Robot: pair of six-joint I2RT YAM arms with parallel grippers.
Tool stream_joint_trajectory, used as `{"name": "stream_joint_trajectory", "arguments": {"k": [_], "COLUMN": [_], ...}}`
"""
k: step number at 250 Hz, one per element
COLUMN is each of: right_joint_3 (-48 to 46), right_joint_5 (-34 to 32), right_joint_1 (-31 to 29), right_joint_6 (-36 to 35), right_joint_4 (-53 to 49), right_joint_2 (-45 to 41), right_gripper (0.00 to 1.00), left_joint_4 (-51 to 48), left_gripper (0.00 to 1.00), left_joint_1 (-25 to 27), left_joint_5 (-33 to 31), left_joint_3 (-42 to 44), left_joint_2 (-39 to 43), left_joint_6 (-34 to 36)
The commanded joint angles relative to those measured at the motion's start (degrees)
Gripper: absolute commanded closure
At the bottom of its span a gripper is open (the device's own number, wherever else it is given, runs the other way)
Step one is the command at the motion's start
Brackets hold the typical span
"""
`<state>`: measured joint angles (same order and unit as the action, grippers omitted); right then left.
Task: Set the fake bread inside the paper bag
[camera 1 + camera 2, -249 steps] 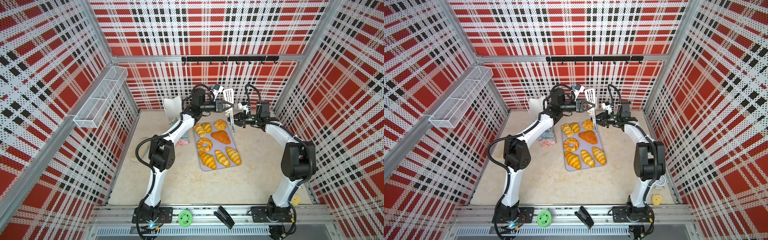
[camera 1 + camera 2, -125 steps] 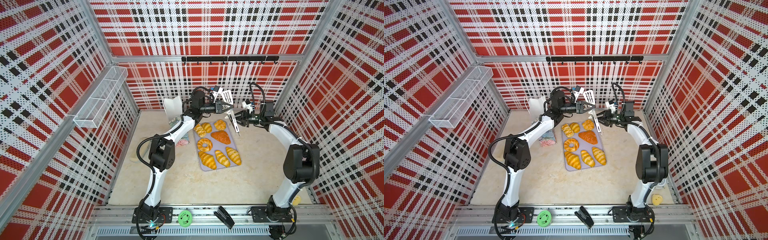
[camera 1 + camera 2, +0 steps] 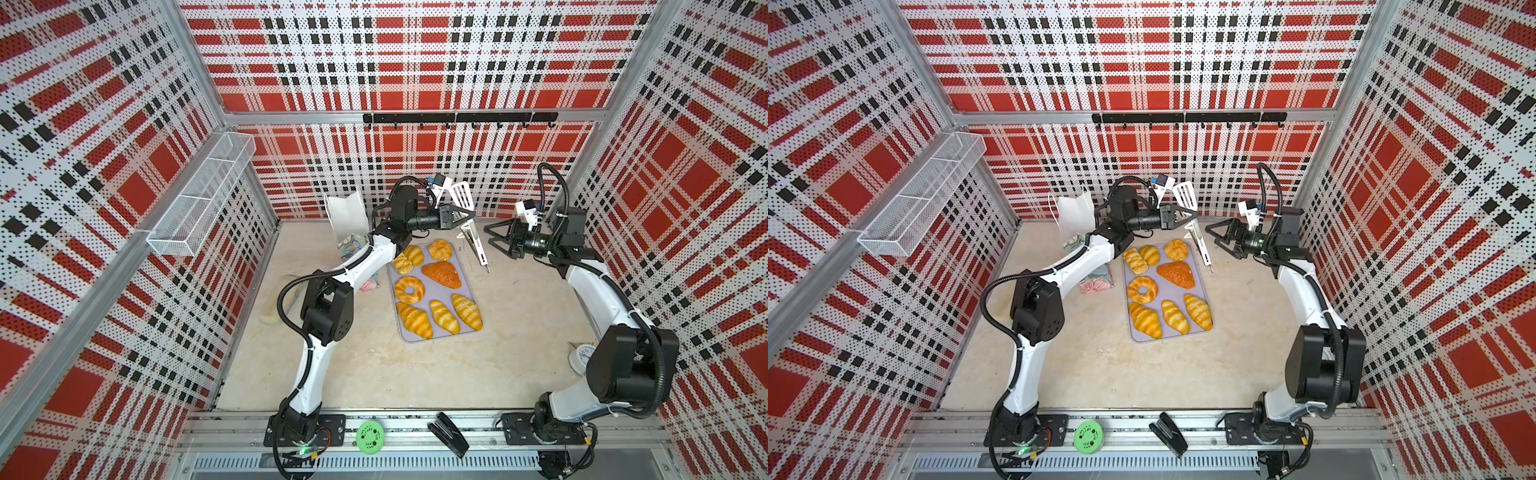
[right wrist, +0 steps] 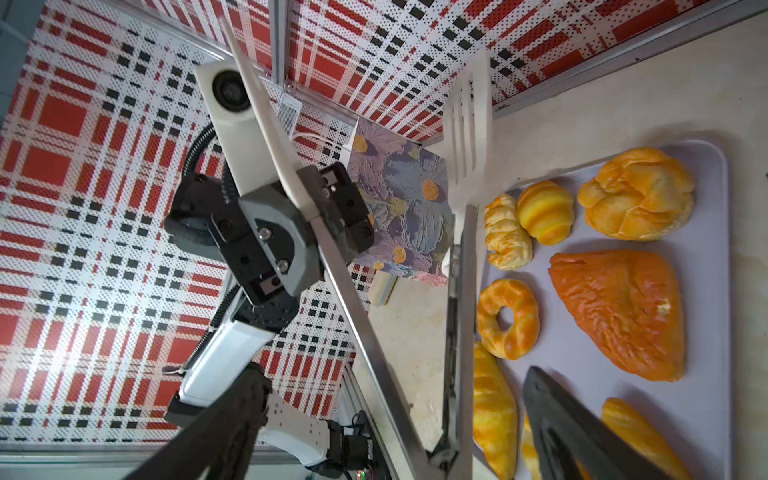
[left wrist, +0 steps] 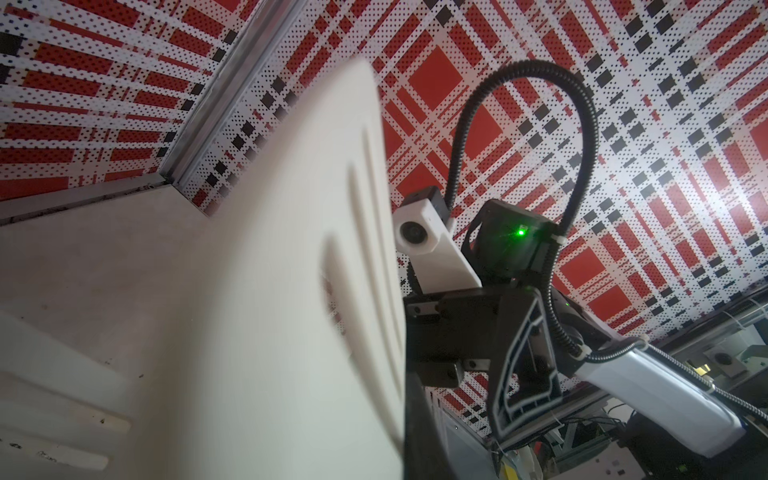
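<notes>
Up at the back of the worktop [image 3: 374, 374], the left end effector [image 3: 457, 216] is clenched on one arm of the metal tongs with white slotted plastic heads [image 3: 477, 243]. Heads up, hinge end down, the other arm standing free! Looks to me like the tool-readying step: no pastry lifted yet.

Right end effector [image 3: 496, 237] sits at three o'clock of the tongs, just beside them. Its jaws are spread wide, gripping nothing and touching nothing I can see.

Moving outward, the hinge tip hangs by the one o'clock corner of the flat lilac-grey tray [image 4: 706, 291]; whether it touches the worktop, I can't tell. On that tray lie all eight pieces of glossy golden fake bread [image 3: 442, 274]: croissants, braided rolls, a bun, a ring doughnut, an orange-brown triangle.

The paper bag [image 3: 345, 214], tall, floral-printed, white inside, stands open-mouthed at ten o'clock of the tray, partly behind the left arm.

Next move, I'd say: turn those tongs heads-down and get both arms squeezable, then go for a roll. The risk is that a one-arm hold could let the tool pivot.
</notes>
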<state>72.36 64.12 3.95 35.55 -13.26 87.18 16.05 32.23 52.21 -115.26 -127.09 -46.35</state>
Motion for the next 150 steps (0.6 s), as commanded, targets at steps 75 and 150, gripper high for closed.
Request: {"name": "stream_joint_trajectory", "arguments": {"k": [75, 150], "right_joint_3": [-8.3, -9.06], "right_joint_5": [4.27, 4.86], "right_joint_1": [-0.17, -0.33], "right_joint_6": [5.04, 6.75], "right_joint_4": [12.99, 15.59], "right_joint_2": [-5.7, -5.13], "right_gripper": [0.0, 0.03], "left_joint_4": [2.42, 2.46], "left_gripper": [0.89, 0.89], "left_joint_1": [3.36, 4.52], "left_joint_5": [-4.74, -4.7], "left_joint_3": [3.62, 3.99], "left_joint_2": [7.19, 8.54], "left_joint_6": [4.4, 5.33]}}
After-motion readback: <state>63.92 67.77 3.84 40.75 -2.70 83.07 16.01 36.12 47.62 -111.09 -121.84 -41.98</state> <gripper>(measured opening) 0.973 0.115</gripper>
